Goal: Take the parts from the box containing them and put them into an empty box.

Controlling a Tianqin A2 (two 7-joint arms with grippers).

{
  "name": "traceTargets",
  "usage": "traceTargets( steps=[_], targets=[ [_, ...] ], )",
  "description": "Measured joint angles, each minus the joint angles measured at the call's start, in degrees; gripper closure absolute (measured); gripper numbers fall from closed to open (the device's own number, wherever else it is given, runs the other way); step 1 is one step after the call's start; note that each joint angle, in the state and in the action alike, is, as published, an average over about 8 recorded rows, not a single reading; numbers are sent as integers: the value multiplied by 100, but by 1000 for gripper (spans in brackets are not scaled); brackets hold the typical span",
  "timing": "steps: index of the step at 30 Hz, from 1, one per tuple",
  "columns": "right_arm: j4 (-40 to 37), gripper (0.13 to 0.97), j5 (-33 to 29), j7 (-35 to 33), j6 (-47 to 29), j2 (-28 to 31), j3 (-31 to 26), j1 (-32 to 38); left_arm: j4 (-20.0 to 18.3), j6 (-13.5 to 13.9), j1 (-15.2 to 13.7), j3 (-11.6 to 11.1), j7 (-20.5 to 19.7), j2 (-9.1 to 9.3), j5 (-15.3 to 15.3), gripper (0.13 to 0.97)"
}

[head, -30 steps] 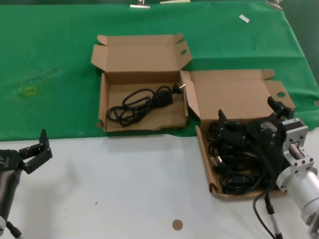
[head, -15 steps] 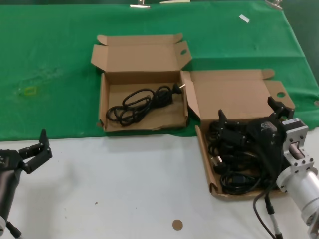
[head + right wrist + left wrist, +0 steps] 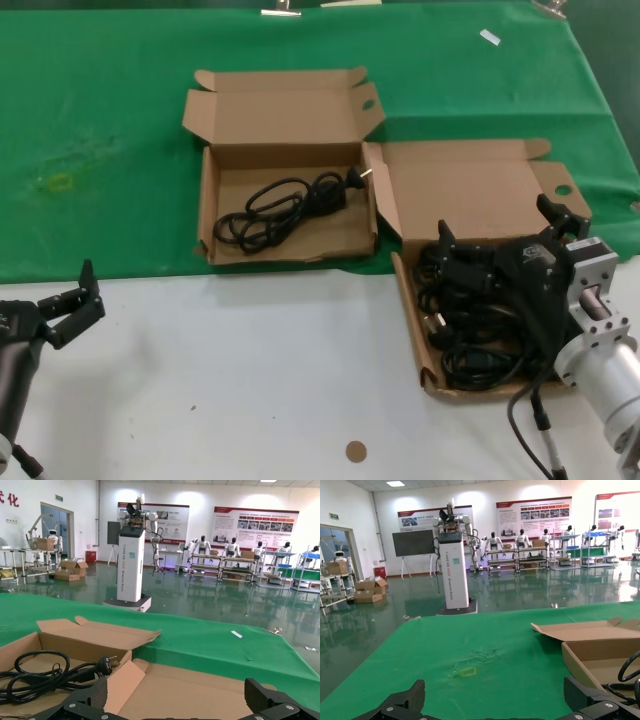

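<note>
Nearest the robot, on the white table [image 3: 250,380], the left gripper [image 3: 70,305] waits at the near left corner, fingers spread and holding nothing, well apart from both boxes; it looks parked, and the other arm is still too. A small brown disc [image 3: 355,452] lies alone on the white surface near the front edge.

To the right, the right gripper [image 3: 500,250] hangs over the source box [image 3: 470,200], fingers spread wide and empty, just above the heap of black cables [image 3: 465,335] piled in its tray. Whether the fingertips touch the heap cannot be told. The wide spread suits a grab at a loose, springy coil; since the coils overlap, one pull may well drag several together.

Beyond and to the left, on the green cloth [image 3: 100,150], sits the receiving box [image 3: 285,115], lid folded back, close beside the source box's lid flap. One coiled cable [image 3: 285,205] with its plug already lies in its tray, so transfer appears begun but far from finished. The upright flap between the two boxes is the likeliest snag for a dangling cord. A white scrap [image 3: 489,37] lies at the cloth's far edge.
</note>
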Motion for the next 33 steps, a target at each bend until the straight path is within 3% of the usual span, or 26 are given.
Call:
traceTargets(
  steps=[33],
  targets=[
    [0, 129, 0, 0, 0, 0, 0, 0, 0, 0, 0, 0, -1, 0, 0, 132]
  ],
)
